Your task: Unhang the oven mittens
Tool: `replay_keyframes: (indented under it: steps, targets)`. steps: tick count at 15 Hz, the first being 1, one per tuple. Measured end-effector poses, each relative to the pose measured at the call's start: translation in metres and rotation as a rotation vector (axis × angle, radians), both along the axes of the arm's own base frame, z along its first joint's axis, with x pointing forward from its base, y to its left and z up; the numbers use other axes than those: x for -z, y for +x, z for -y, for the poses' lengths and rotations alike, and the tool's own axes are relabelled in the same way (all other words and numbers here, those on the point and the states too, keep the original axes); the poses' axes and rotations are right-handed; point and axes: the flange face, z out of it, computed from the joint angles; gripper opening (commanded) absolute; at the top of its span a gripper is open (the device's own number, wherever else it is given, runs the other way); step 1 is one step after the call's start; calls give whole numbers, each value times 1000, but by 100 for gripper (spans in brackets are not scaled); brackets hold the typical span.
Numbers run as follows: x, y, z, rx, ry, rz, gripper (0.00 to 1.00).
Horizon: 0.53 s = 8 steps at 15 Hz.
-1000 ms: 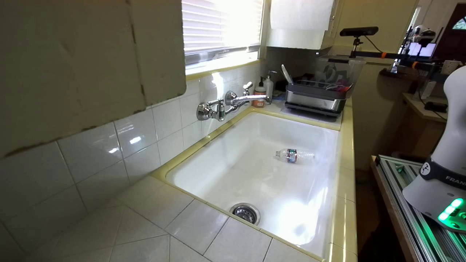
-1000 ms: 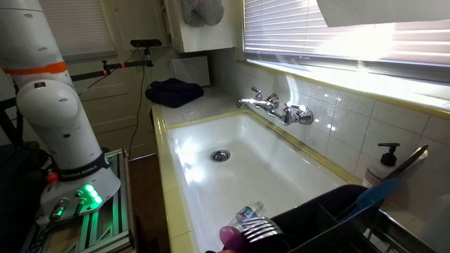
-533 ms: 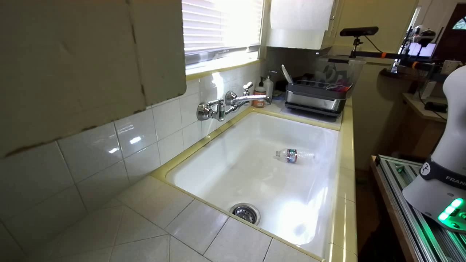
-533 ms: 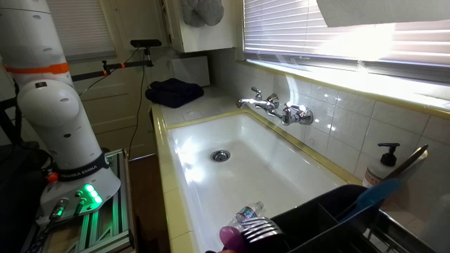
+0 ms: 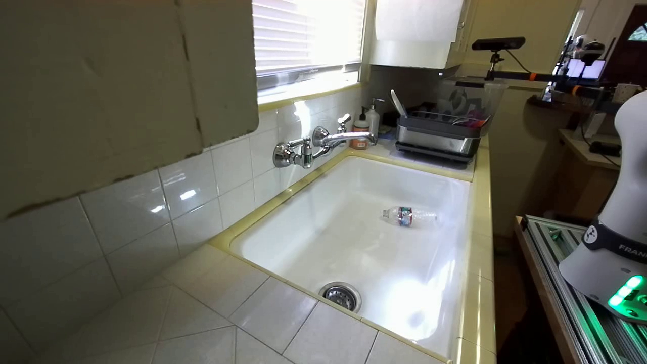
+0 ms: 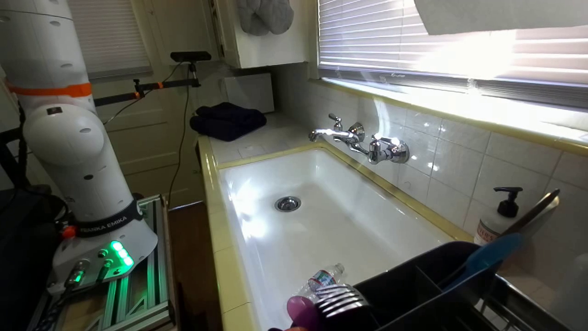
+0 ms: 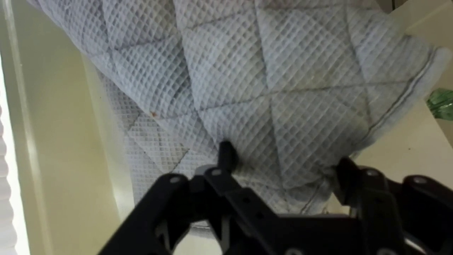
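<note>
Running round a white sink [image 5: 323, 247]: one table [image 5: 275, 313], pale tile, yellow edging. Tiled wall [image 5: 194, 187] alongside, bearing a chrome tap [image 5: 354, 135]. White window blind [image 6: 367, 43] above, brightly lit.

Plastic bottle [image 5: 410, 216], clear, labelled, lying on its side in the sink. Dish rack [image 5: 438, 141], black and metallic, on the table at the end of the sink; two pump bottles [image 5: 360, 134] near it, by the wall. Dark cloth [image 6: 229, 120], heaped on the table at the opposite end. Small boom-mounted camera [image 6: 190, 56], one to each exterior view. Standing in the way in an exterior view: a black utensil holder [image 6: 441, 305] across the sink's near end, with a fork [image 6: 342, 296] and a purple object [image 6: 302, 310] overlapping the bottle.

Grey quilted oven mittens [image 6: 271, 18], hanging against the side of an upper cabinet [image 6: 273, 53], tops cropped by the frame in an exterior view; in the wrist view, large and close, one padded layer in front of another.

Black claw [image 7: 286, 164], shown in the wrist view alone: fingers [image 7: 227, 156] apart, fabric between them; whether they pinch it, cannot tell. White arm [image 6: 69, 133], in both exterior views, running out of frame. Green object [image 7: 440, 104], wrist view, right edge, too cropped to identify.
</note>
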Motion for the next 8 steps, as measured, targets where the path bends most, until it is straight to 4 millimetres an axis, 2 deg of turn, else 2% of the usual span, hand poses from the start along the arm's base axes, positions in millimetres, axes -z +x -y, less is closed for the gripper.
replay_keyframes:
  steps: [4,5,7,8]
  targets:
    - [2,3,2,9,2,-19,6]
    - [1,3,3,12,2,-27,1]
    - [0,2,6,18,3,-46,0]
    - [-1,2,7,24,5,-55,3]
